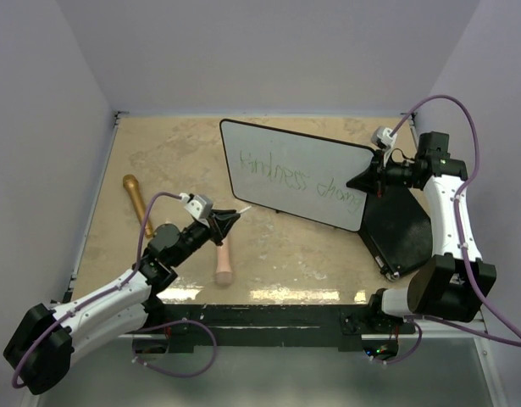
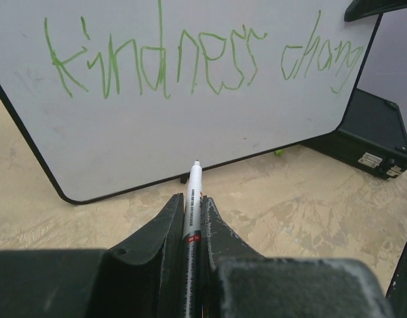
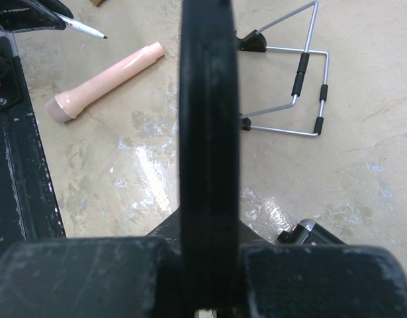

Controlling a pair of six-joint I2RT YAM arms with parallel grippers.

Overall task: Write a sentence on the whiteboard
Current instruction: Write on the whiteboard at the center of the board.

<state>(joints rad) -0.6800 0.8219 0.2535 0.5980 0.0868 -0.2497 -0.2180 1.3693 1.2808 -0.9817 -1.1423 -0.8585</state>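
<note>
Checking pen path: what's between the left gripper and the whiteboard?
Only the left gripper's marker, tip toward the whiteboard, over bare table; left wrist view.

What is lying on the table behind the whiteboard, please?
A wire stand with black sleeves lies on the table behind the whiteboard, visible only from the right wrist. A black case sits by the board's right-hand end. From above, the board itself covers that patch.

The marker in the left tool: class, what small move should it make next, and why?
Probably lift the marker up and right to the whiteboard, just past where the sentence stops at "chang": that word looks unfinished, and the tip hangs off the board near its lower edge.
</note>
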